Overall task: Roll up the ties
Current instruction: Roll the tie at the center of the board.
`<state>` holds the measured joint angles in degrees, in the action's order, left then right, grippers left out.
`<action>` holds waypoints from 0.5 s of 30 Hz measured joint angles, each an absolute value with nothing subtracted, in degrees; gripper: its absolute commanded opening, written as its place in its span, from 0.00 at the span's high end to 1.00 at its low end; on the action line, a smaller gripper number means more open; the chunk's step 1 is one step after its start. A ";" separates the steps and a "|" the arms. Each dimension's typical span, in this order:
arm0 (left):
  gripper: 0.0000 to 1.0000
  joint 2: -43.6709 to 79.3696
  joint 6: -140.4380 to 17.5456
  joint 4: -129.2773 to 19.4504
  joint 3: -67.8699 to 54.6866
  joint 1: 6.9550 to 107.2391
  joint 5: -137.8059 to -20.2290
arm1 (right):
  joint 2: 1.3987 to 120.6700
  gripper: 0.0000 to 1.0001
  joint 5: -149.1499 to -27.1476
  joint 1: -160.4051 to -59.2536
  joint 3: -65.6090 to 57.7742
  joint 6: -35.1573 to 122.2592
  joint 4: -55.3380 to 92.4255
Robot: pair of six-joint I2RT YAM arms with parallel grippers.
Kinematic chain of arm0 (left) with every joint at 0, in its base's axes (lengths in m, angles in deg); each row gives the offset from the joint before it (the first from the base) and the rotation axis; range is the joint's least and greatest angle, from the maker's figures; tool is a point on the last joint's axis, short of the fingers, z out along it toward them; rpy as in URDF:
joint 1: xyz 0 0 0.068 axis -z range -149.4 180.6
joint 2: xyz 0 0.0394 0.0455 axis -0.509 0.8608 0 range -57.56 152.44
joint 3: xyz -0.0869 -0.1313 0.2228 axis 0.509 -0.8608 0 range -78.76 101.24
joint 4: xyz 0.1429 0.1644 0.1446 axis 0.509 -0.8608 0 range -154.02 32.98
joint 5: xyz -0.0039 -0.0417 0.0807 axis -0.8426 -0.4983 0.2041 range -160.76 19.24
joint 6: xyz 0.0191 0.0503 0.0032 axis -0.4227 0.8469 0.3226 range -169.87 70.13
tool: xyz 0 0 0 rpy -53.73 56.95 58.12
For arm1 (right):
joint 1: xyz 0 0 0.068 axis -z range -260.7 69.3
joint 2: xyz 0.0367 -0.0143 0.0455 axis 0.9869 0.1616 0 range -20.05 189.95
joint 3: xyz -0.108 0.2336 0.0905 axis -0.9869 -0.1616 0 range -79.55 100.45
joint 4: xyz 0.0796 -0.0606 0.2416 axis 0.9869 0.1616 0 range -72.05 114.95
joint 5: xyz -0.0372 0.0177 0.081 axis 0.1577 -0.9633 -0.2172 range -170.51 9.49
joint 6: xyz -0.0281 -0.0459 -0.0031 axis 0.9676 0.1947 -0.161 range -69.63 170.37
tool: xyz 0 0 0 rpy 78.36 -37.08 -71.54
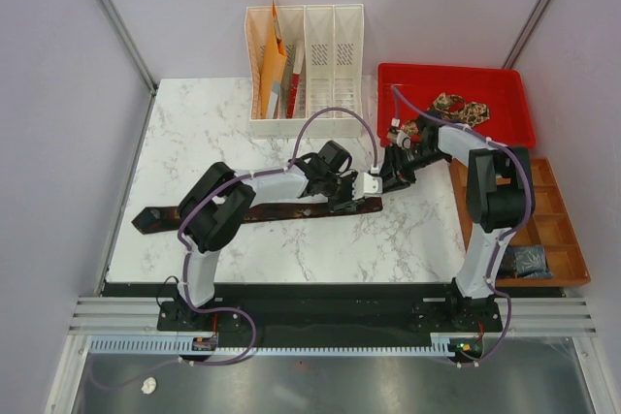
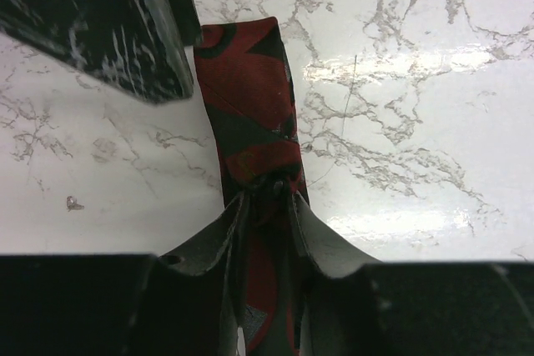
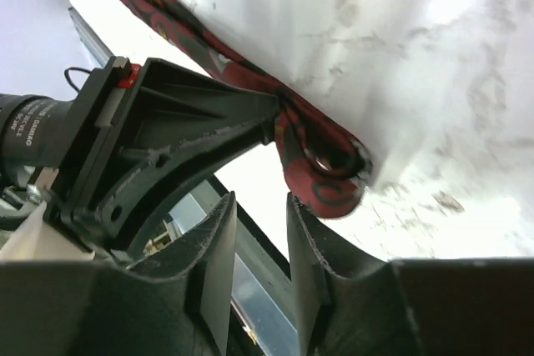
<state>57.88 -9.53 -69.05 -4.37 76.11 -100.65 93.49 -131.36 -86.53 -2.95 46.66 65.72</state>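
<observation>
- While the maroon tie (image 1: 252,212) lies stretched left to right across the marble table (image 1: 213,123), we see its right-hand tip doubled into a rolled end (image 3: 329,177).
- Left gripper (image 2: 267,206) is clamped on the fabric just behind that end, and the tie's long axis runs straight out from its fingers.
- Right gripper (image 3: 260,206), fingers apart and empty, sits just beside the rolled end.
- We cannot tell how many turns the end holds; from above, the left arm (image 1: 262,186) hides part of the tie.

Left end effector (image 1: 361,201) stands just before the right end effector (image 1: 388,179); marble table (image 1: 194,123) far-left lies open.
</observation>
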 measured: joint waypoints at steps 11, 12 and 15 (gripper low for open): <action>0.88 58.54 -9.33 -70.62 -2.97 76.11 -100.69 | 91.33 0.42 -125.13 -82.53 -6.82 48.34 65.35; 0.89 58.60 -9.31 -70.67 -2.88 76.11 -100.69 | 91.33 0.43 -124.98 -82.75 -7.57 48.19 64.89; 0.89 58.89 -9.31 -70.71 -2.49 76.11 -100.80 | 91.54 0.45 -124.76 -83.25 -8.77 47.73 63.42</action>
<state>58.89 -9.31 -70.71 -2.49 76.11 -100.80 91.54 -124.76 -83.25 -8.77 47.73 63.42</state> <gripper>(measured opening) 0.240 0.577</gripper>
